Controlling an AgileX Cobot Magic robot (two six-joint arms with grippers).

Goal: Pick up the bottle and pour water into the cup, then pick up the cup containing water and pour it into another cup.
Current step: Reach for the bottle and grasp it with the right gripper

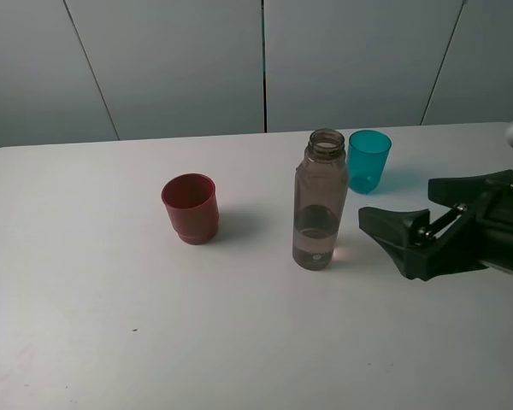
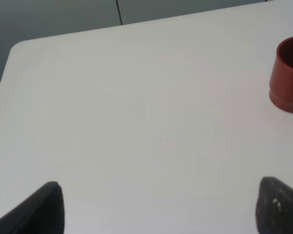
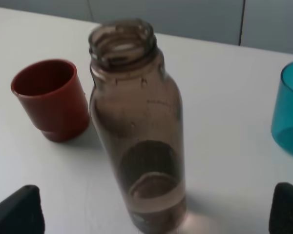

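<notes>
- The right hand (image 1: 398, 201) is spread wide and holds nothing. Its 2 black fingers (image 3: 14, 212) sit at opposite edges of the right wrist view.
- The bottle (image 1: 321, 205) stands upright on the white surface (image 1: 111, 325), near the right hand's fingertips on their left in the high view. There is a clear gap between them, so nothing touches.
- From the right wrist camera I see the bottle almost centred in the gap between the fingers and ahead of them, its capless threaded neck open.
- The bottle holds a shallow layer of clear water in its bottom part. The smoky wall above that level looks dry.
- The teal cup (image 1: 368, 160) stands upright just behind and to the right of the bottle, farther from the camera than the right hand and apart from it. I cannot tell if it holds anything.
- The red cup (image 1: 190, 207) stands upright well to the left of the bottle, mouth up. I can see the inner wall but not the bottom, so I cannot tell its contents.
- The left hand (image 2: 161, 209) is also spread and grips nothing. It hangs over bare surface, and the red cup shows only at the edge of its wrist view, well away from the fingertips.
- The high view does not show the left hand at all.
</notes>
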